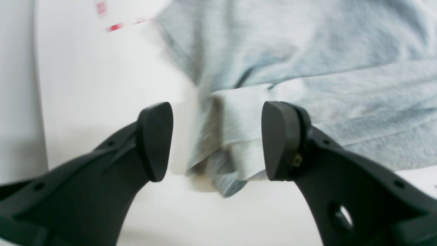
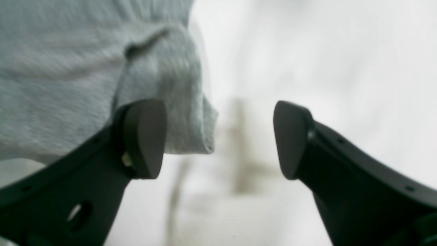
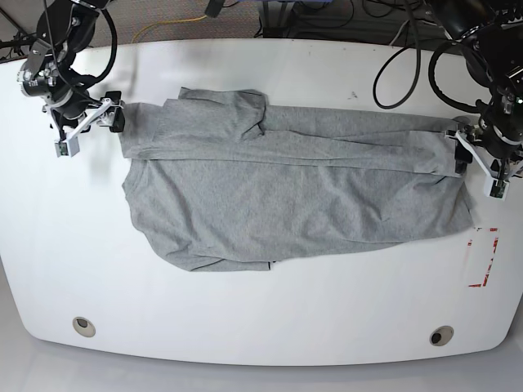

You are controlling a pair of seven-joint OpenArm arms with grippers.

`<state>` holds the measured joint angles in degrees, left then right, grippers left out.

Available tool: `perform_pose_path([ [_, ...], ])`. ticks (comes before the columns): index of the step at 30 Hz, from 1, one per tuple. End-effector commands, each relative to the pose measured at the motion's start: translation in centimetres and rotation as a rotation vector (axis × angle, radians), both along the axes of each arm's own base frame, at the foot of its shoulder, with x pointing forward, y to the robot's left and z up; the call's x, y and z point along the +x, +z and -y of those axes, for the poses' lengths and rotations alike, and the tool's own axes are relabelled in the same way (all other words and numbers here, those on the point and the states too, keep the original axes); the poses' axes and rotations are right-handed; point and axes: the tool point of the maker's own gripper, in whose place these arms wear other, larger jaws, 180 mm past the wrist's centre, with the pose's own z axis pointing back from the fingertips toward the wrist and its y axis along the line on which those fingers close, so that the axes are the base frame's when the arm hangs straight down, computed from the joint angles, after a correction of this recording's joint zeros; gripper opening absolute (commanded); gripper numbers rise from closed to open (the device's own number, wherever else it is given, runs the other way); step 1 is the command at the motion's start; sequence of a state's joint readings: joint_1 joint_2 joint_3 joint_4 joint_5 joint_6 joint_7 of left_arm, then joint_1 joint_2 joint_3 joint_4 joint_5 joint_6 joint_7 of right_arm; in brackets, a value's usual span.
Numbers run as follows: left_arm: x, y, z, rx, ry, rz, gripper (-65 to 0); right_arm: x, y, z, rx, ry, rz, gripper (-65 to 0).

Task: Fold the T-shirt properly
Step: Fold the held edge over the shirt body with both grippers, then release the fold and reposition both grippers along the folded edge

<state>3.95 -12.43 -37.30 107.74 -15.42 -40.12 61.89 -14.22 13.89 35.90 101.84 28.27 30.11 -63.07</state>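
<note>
The heather-grey T-shirt [image 3: 286, 188] lies spread across the white table [image 3: 261, 310], its far strip folded toward me along a long edge. At the shirt's right end, my left gripper [image 3: 462, 152] is open. In the left wrist view, a blurred folded corner of the T-shirt [image 1: 235, 136] lies on the table below the parted fingers of my left gripper [image 1: 218, 141]. At the shirt's left end, my right gripper [image 3: 113, 119] is open too. In the right wrist view, a corner of the T-shirt [image 2: 177, 102] lies on the table, seen beside the left finger of my right gripper [image 2: 218, 140], and nothing is pinched.
A red-marked rectangle [image 3: 482, 257] sits on the table near its right edge, also seen as red marks [image 1: 114, 27] in the left wrist view. Two round holes [image 3: 82, 326] [image 3: 441, 336] lie near the front edge. Cables [image 3: 409, 49] hang behind the table.
</note>
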Motion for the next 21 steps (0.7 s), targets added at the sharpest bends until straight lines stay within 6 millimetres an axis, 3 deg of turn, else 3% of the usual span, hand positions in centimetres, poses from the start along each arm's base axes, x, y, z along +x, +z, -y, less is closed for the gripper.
perform_pose_path([
  [1, -0.3, 0.9, -0.6, 0.003, 0.011, 0.036, -26.8, 0.5, 0.7, 0.4, -0.056, 0.035, 0.023, -18.2],
  [8, -1.8, 0.3, -2.9, -0.007, 0.085, 0.019, -26.9, 0.5, -1.7, 0.8, -0.107, 0.058, -0.036, -18.2],
  [12, -3.2, -1.2, -4.8, 0.004, 0.153, -0.026, -27.1, 0.1, -2.6, 0.4, -0.095, 0.094, -0.058, -18.4],
  [16, -2.5, -3.1, -3.5, -0.013, 0.125, -0.007, -27.1, 0.0, -2.9, -0.3, -0.079, 0.099, -0.060, -18.4],
  [21, -3.1, -5.3, -1.1, 0.007, 0.049, -0.020, -27.1, -0.6, -3.0, -0.7, -0.077, 0.104, -0.069, -18.4],
])
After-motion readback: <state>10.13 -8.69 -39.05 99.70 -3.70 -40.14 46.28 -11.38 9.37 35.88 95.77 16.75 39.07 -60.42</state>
